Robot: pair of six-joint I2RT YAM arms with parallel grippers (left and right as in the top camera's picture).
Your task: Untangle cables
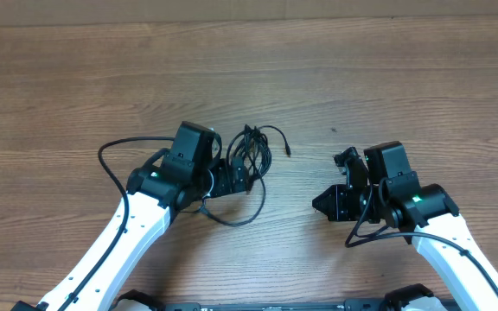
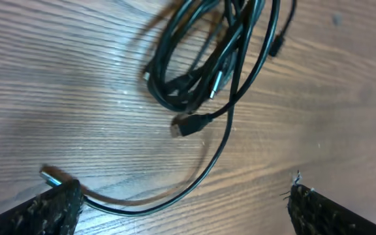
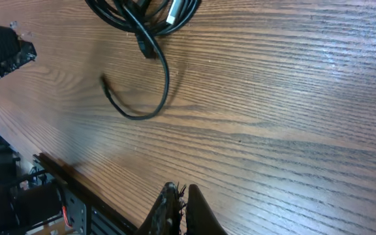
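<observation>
The cables lie in a messy bunch on the table, near the middle of the overhead view. The left gripper is just beside them, spread wide and holding nothing. The right gripper sits far right, pressed together.

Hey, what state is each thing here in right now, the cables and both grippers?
cables: tangled in one looped bundle, lying loose on the wooden table, gripped by nothing.
left gripper: open wide, empty, one cable strand lying on the table below its fingers.
right gripper: shut, empty, apart from the bundle.
</observation>
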